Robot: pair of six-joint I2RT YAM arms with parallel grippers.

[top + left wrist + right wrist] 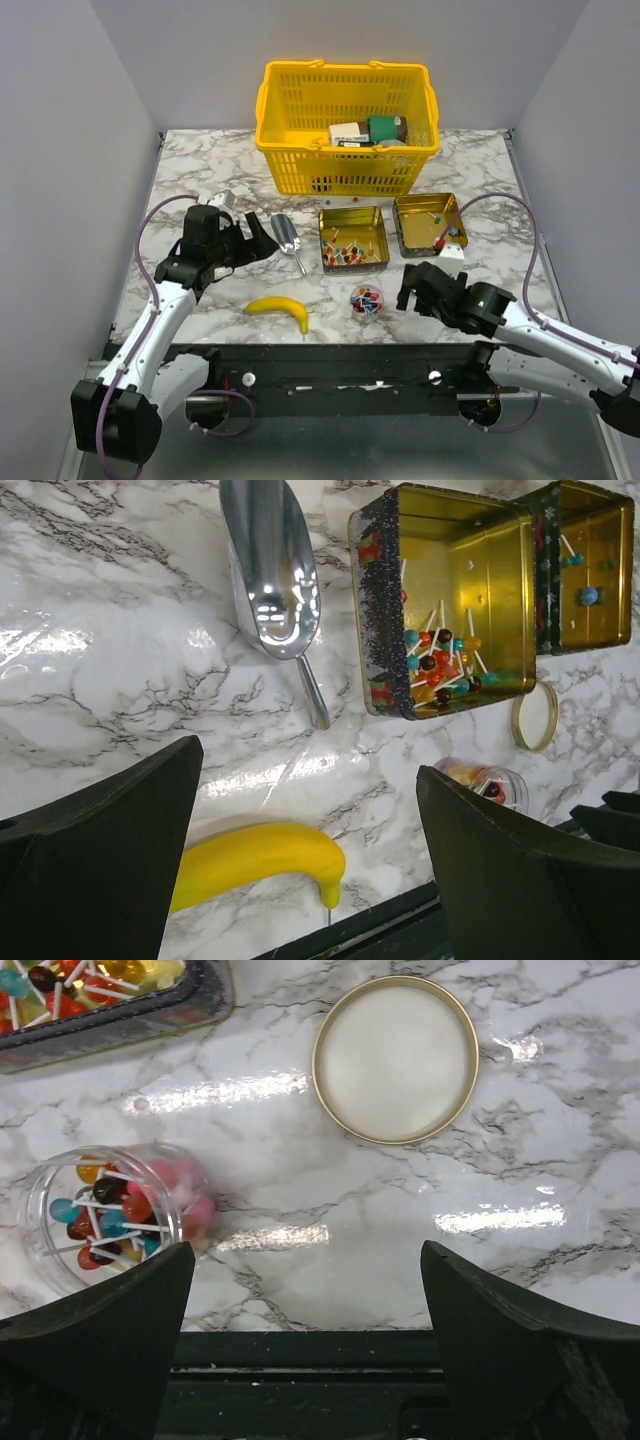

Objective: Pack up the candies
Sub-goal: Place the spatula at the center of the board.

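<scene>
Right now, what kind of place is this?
Probably a robot test bench, not a shop: plain grey walls around a marble-look table, a yellow shopping basket, a left arm and right arm bolted on.

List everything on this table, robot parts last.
table: one, white marble, under everything
basket: one, yellow, far middle
boxes: a few, white and green, in the basket
tins: two, gold, open, before the basket
candies: many, multicoloured, in both tins and the jar
jar: one, clear, nearer than the tins
lid: one, gold-rimmed, flat beside the jar
scoop: one, silver, left of the tins
banana: one, yellow, near edge
left gripper: one, black, open, empty, near the scoop
right gripper: one, black, open, empty, near the jar
</scene>
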